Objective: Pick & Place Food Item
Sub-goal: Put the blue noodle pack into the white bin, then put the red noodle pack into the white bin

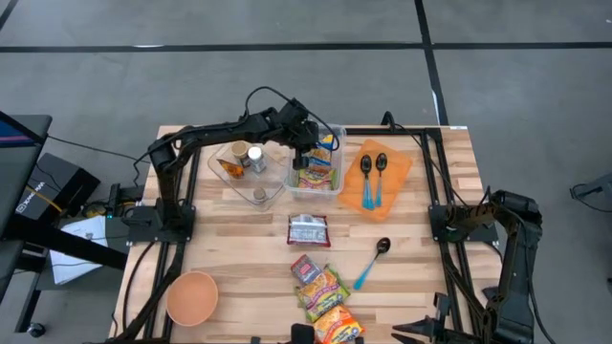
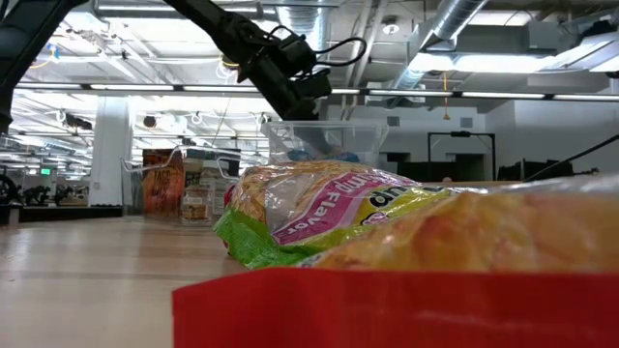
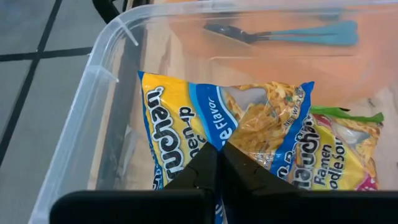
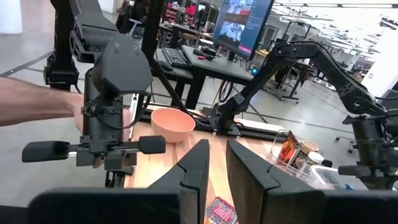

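Observation:
A blue-and-yellow ramen packet (image 3: pixel 205 118) is inside the clear plastic bin (image 1: pixel 339 134) at the table's far middle, over a green-and-pink ramen packet (image 3: pixel 348 155). My left gripper (image 3: pixel 219 152) reaches slanting down into the bin (image 2: pixel 324 140) and is shut on the blue packet. My right gripper (image 4: pixel 217 168) waits level at the table's right side. Its fingers stand a little apart with nothing between them. My left gripper pinches the blue-and-yellow packet between its two fingers at the packet's nearer edge (image 3: pixel 219 138), about midway along that edge. The fingers come slanting down from above. The packet spreads away from the fingertips inside the bin, partly over the other packet.
An orange tray (image 1: pixel 402 177) with two spoons is right of the bin, and a clear container (image 1: pixel 222 182) of jars is left of it. More snack packets (image 1: pixel 308 229) (image 1: pixel 320 291) and a blue spoon (image 1: pixel 371 263) lie nearer. A pink bowl (image 1: pixel 191 296) sits near left. A person's arm (image 4: pixel 37 102) shows at the table's near side.

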